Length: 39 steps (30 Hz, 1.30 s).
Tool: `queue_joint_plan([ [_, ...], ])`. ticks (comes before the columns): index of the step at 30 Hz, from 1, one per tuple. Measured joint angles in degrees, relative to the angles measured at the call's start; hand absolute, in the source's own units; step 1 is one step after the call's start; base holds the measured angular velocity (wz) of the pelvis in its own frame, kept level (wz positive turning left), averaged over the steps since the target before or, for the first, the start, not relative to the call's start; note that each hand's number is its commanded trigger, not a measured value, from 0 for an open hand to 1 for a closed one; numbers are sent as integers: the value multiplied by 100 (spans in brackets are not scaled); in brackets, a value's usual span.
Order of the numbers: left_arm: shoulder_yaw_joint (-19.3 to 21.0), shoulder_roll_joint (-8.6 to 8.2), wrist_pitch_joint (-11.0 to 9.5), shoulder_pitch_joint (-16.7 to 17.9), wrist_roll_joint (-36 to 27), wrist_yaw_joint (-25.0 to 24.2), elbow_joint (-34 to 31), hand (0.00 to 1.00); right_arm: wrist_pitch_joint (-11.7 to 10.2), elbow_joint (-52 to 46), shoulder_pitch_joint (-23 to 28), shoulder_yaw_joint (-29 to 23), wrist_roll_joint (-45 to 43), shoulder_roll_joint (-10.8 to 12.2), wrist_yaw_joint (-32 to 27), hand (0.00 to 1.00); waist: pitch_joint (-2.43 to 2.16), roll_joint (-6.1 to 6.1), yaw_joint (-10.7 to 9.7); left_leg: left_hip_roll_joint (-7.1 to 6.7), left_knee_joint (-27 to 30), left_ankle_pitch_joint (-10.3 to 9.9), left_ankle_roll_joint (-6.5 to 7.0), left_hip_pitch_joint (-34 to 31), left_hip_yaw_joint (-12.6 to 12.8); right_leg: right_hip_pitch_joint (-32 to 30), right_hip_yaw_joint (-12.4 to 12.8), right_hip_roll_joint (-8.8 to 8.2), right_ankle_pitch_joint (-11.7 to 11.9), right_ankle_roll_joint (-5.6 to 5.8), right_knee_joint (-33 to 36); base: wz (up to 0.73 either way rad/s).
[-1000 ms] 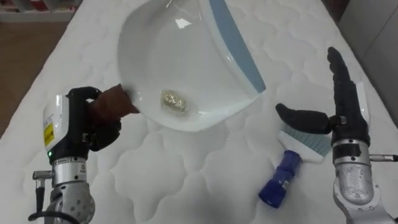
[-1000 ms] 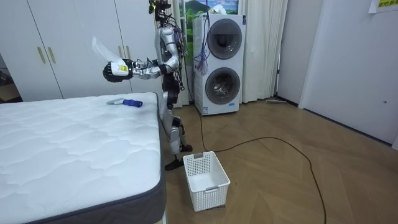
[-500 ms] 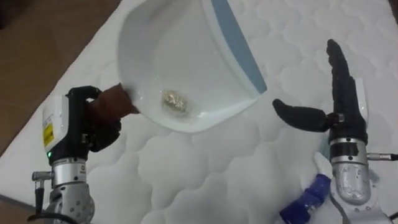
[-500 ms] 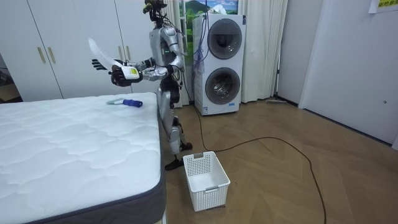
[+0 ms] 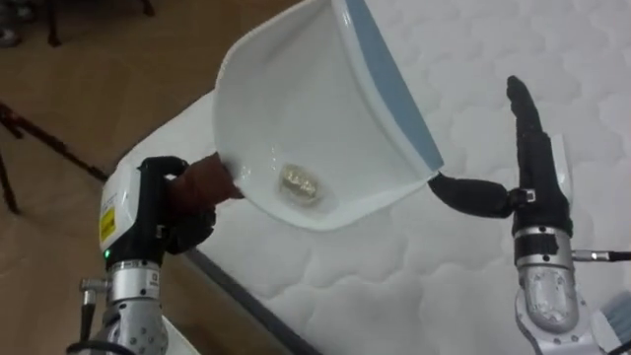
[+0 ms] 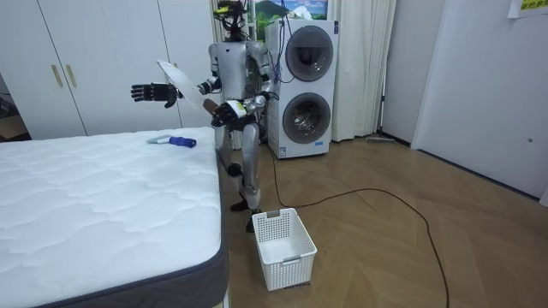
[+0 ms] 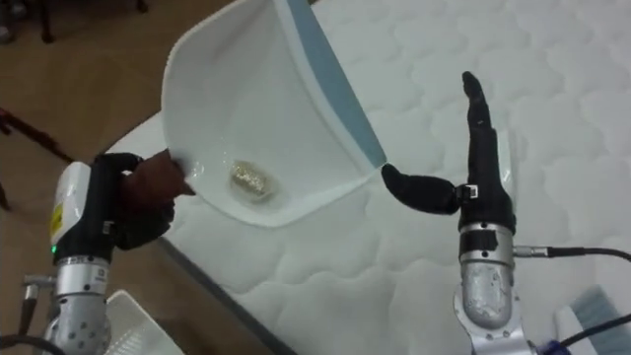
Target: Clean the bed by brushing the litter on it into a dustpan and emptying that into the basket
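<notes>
Left eye view: the left hand's fingers (image 5: 185, 223) are curled tight round the brown handle (image 5: 205, 181) of a white dustpan (image 5: 315, 99), and the left hand (image 5: 148, 212) holds it up over the bed's left edge. The pan is tipped, with its deep end near the handle low and its blue-grey lip (image 5: 389, 79) raised toward the far right. A small crumpled bit of litter (image 5: 299, 183) lies in the deep end, close to the handle.

The right hand's fingers (image 5: 523, 113) are straight and pressed together, pointing up and away, and its thumb (image 5: 473, 194) sticks out sideways to the left, its tip just beside the pan's right corner. The right hand (image 5: 537, 182) holds nothing and hangs above the white quilted mattress (image 5: 562, 49). Left of the bed's edge is a brown wooden floor (image 5: 108, 89).

In the room view the robot stands upright at the bed's far corner, between the bed and two stacked washing machines (image 6: 306, 81). Its right arm reaches out over the mattress toward the room view's left, and the dustpan is in front of its chest. A brush with a blue handle (image 6: 172, 140) lies on the mattress near that corner, apart from both hands. A white basket (image 6: 284, 248) stands on the floor near the robot's feet, just beside the bed. White wardrobe doors (image 6: 94, 60) line the wall behind the bed.
</notes>
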Motion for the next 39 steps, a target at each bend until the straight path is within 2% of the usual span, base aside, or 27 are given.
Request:
queue_joint_plan([
  [1,3,1,0,27,2,0,0,100,-9,-4,-2,-37,5,-7,9,0,-15,-20,12,-128,-101,35,-37,37,-107,-37,133,-41,17,0,27,79],
  [2,8,0,-2,49,4,-4,0,100,-19,-3,-2,-115,0,-7,7,0,-33,-11,107,-333,-268,129,68,140,-331,-114,477,-92,96,0,214,75],
  [4,27,28,-10,51,-7,6,0,100,-20,5,-2,-123,-143,1,-23,0,-29,275,263,-500,-336,237,544,265,-799,-458,1232,-220,118,-2,1081,62],
  [5,48,39,-18,52,-1,21,-1,100,-22,5,-17,-92,-203,0,-17,0,-39,306,355,-574,-405,280,616,293,-886,-561,1388,-255,93,32,1238,20],
  [6,131,41,-55,50,9,36,-3,100,-61,2,-64,-64,-350,7,0,0,-34,348,414,-748,-487,394,795,300,-1133,-703,1620,-268,38,69,1454,38],
  [7,176,52,-57,51,34,51,-5,100,-84,2,-37,-65,-466,12,-2,0,-34,350,302,-948,-603,523,931,327,-1578,-761,1845,-169,12,56,1506,64],
  [8,204,65,-57,50,64,54,-5,100,-83,2,-1,-69,-501,12,-12,0,-33,345,231,-1017,-669,588,955,360,-1801,-791,1989,-76,-1,34,1505,101],
  [9,198,89,-58,51,109,55,-5,100,-72,4,70,-71,-510,15,-48,0,-31,334,121,-1103,-803,726,901,455,-2265,-891,2318,176,-12,8,1401,83],
  [10,182,110,-58,51,112,54,-5,100,-60,3,92,-71,-525,25,-61,0,-29,318,87,-1121,-880,799,818,504,-2484,-951,2458,312,-5,-5,1284,101],
  [12,125,201,-58,39,165,-12,5,100,-56,3,130,-82,-561,60,-56,0,-43,194,-162,-1162,-1292,1085,288,721,-3278,-1081,2993,800,198,-205,481,134],
  [13,89,221,-80,22,162,-20,26,100,-58,-15,119,-120,-561,62,-54,0,-58,-7,-256,-1127,-1364,1079,-36,771,-3209,-1086,3219,820,425,-225,135,135],
  [14,66,241,-111,-18,160,-20,40,100,-82,-34,102,-170,-562,68,-59,0,-12,-58,-333,-1023,-1161,922,174,634,-2758,-1077,3256,816,502,-155,79,121],
  [15,-10,293,-125,-70,163,-27,86,100,-122,-31,111,-269,-557,131,-66,0,32,-77,-295,-1005,-621,587,412,360,-2260,-1086,3381,812,499,-50,91,70],
  [16,-25,299,-122,-39,159,-51,130,100,-119,-16,118,-273,-548,173,-53,0,5,-117,-210,-1080,-560,528,419,368,-2300,-1076,3439,823,517,-60,96,46],
  [17,-45,287,-94,12,161,-124,197,100,-132,-26,119,-274,-537,201,-6,0,1,-47,-93,-1098,-631,497,328,438,-2397,-1055,3462,878,574,-137,24,26],
  [18,-67,296,-59,42,161,-160,221,100,-133,-25,127,-267,-501,210,60,0,-36,-50,-82,-1095,-919,610,-179,537,-2524,-1048,3439,878,710,-251,-169,43],
  [19,-75,321,-62,29,154,-161,233,100,-139,-21,125,-267,-472,231,82,0,-5,-191,-68,-1028,-770,496,-188,443,-2290,-1048,3360,766,864,-267,-205,88],
  [20,-144,441,-108,-138,161,-140,198,100,-198,-54,74,-389,-445,253,72,0,55,-56,-92,-426,150,-131,106,27,-1485,-1081,3404,615,1007,93,-67,101],
  [21,-186,466,-89,-236,166,-145,228,100,-174,41,19,-420,-403,263,83,0,52,-4,-84,-523,456,-403,312,-158,-1425,-1046,3501,610,702,288,-23,81],
  [22,-207,454,-56,-209,167,-143,256,100,-165,117,9,-382,-358,260,142,0,20,-58,11,-598,403,-383,337,-107,-1476,-1030,3526,575,631,256,-68,37],
  [23,-236,418,13,-128,165,-146,272,100,-168,144,47,-361,-300,248,222,0,42,2,104,-690,193,-247,498,91,-1592,-899,3544,548,667,212,-178,16],
  [24,-269,419,23,-95,174,-147,275,100,-170,150,101,-362,-255,246,222,0,33,22,134,-767,-120,-89,532,269,-1621,-812,3559,511,695,225,-306,27],
  [27,-260,431,89,-95,230,-150,283,100,-181,159,78,-354,-212,239,240,0,8,59,233,-808,-626,75,629,506,-1663,-760,3734,519,722,195,-504,17],
  [32,-335,422,363,-79,287,-161,455,100,-174,362,60,-231,-204,216,219,0,-24,113,278,-773,-745,128,607,602,-2053,-772,3651,582,660,93,-401,4],
  [37,-385,419,388,-119,285,-152,998,100,-155,565,-11,-140,-322,-60,146,0,-59,300,234,-784,-784,236,521,620,-2270,-1231,3745,672,449,-65,194,-18],
  [38,-302,491,387,-152,286,-142,1201,100,-156,563,-66,-102,-333,-42,147,0,-52,290,242,-765,-770,233,517,593,-2351,-1439,3955,956,539,-287,-275,-61],
  [39,-173,543,393,-224,294,-146,1517,100,-159,573,-103,-13,-336,-64,130,0,-60,220,226,-790,-694,163,412,533,-2325,-1589,3968,1089,1232,-472,-886,-51],
])
